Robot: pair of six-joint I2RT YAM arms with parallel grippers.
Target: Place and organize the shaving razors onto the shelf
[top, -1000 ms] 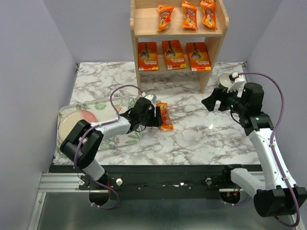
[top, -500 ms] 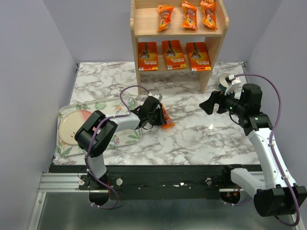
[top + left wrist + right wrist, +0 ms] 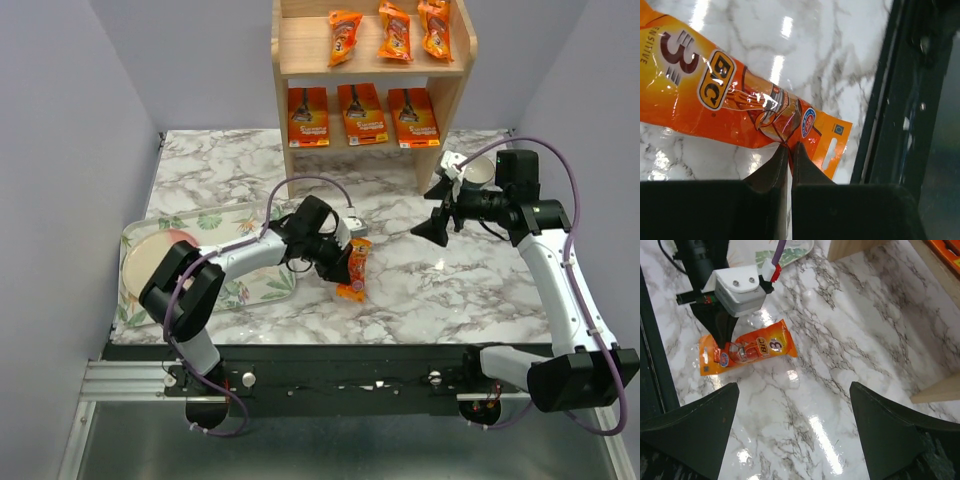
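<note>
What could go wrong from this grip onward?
The left claw pinches only the thin edge of the razor pack near its hang tab, so it may slip or swing when lifted. The shelf already holds three narrow packs on its upper tier; adding this one could knock them.

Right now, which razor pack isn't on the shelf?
The narrow orange pack held just above the marble table, pinched at its edge by the left gripper. The other six sit on the shelf, three per tier.

top external: high, from the near side, facing the shelf [image 3: 305, 45].
left wrist: close above the orange pack [image 3: 715, 100].
right wrist: farther off, same pack.
</note>
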